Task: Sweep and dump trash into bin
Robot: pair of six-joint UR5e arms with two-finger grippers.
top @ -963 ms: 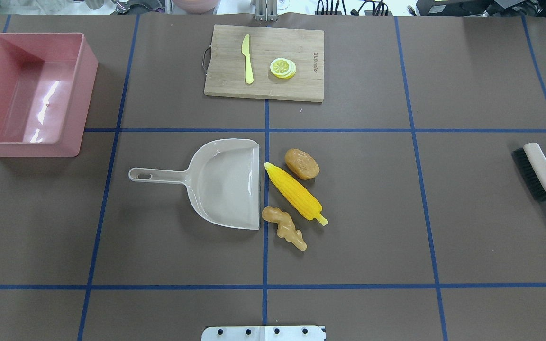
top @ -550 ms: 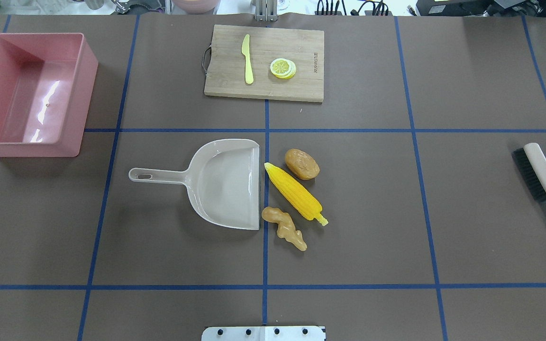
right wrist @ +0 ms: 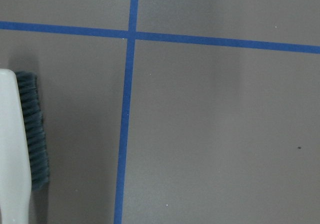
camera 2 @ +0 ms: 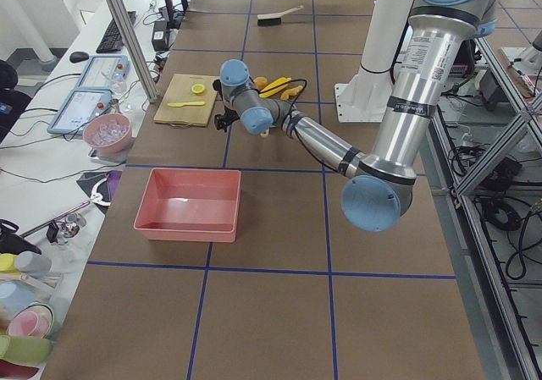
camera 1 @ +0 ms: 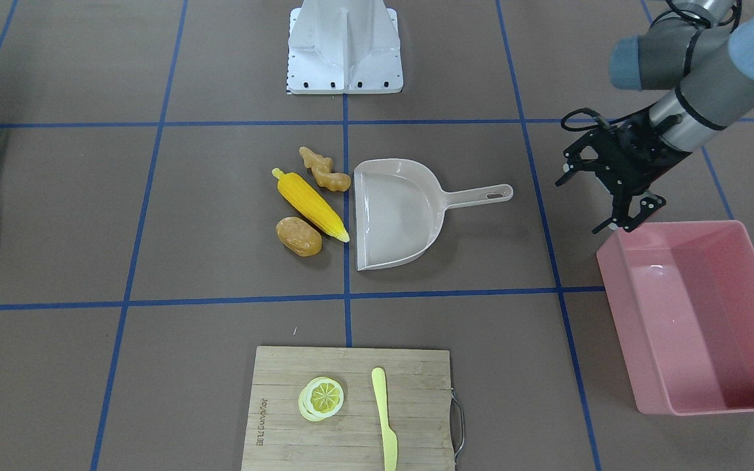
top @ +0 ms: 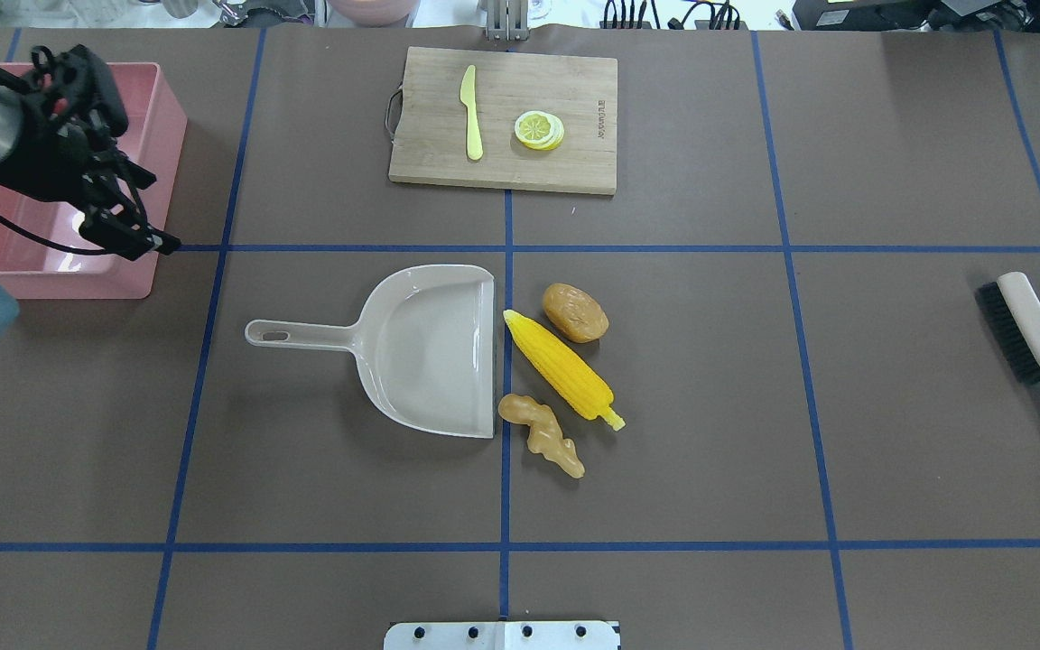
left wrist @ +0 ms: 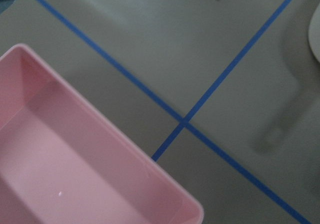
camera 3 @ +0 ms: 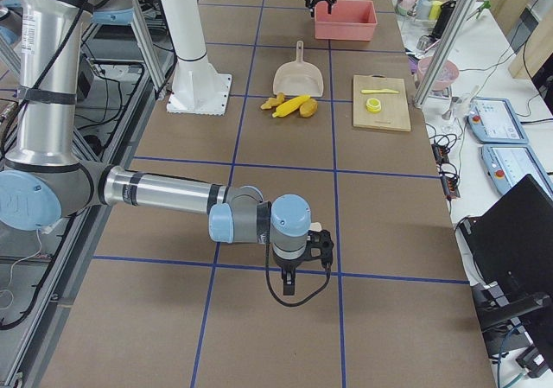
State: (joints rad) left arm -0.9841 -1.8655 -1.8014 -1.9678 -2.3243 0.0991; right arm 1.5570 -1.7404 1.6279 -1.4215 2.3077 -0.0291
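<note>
A large pink rectangular plastic tub sat on the brown table at the far left of the overhead view. The left gripper hung over the tub's corner nearest the table's middle, its jaws apart and holding nothing. From the front-facing camera it showed just above that same corner of the tub. The left wrist camera looked down on the corner and a crossing of blue tape lines.

Near the table's middle lay a beige plastic dustpan with a long handle, its open mouth turned toward the trash. All three toy foods lay on the table just outside that mouth. The yellow corn cob lay diagonally, with one end close to the pan's lip. The brown oval potato sat close against the cob on its far side. The tan knobbly ginger root lay beside the pan's nearer corner.

A beige-backed hand brush with dark bristles lay at the table's right edge, well apart from the trash. The right wrist camera caught its bristles at the picture's left edge. The right gripper appeared only in the side view, pointing down above the table, and I could not tell whether its jaws were apart or together.

On the far side, a wooden cutting board carried a yellow lemon slice and a yellow plastic knife.
</note>
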